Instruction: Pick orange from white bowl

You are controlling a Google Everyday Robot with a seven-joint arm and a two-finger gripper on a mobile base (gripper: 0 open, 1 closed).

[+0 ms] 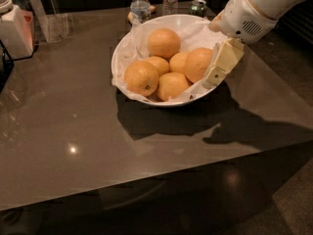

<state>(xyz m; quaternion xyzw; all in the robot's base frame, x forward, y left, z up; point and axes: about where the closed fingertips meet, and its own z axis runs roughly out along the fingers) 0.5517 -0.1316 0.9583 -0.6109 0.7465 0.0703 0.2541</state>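
The white bowl (pixel 128 53), lined with crumpled white paper, stands on the brown table and holds several oranges. The largest orange (pixel 197 64), slightly oval and pale, lies at the bowl's right side. My gripper (pixel 213 75) reaches down from the upper right, over the bowl's right rim. It sits right beside this orange on its right side, and its cream-coloured tip is near the paper at the rim. Smaller, rounder oranges lie at the back (pixel 164 42), front left (pixel 141 78) and front middle (pixel 171 85).
Two water bottles (pixel 140 5) and a green can (pixel 198 6) stand behind the bowl. A white container (pixel 13 28) and a clear plastic holder (pixel 51 21) stand at the far left. The table's front edge runs below the bowl.
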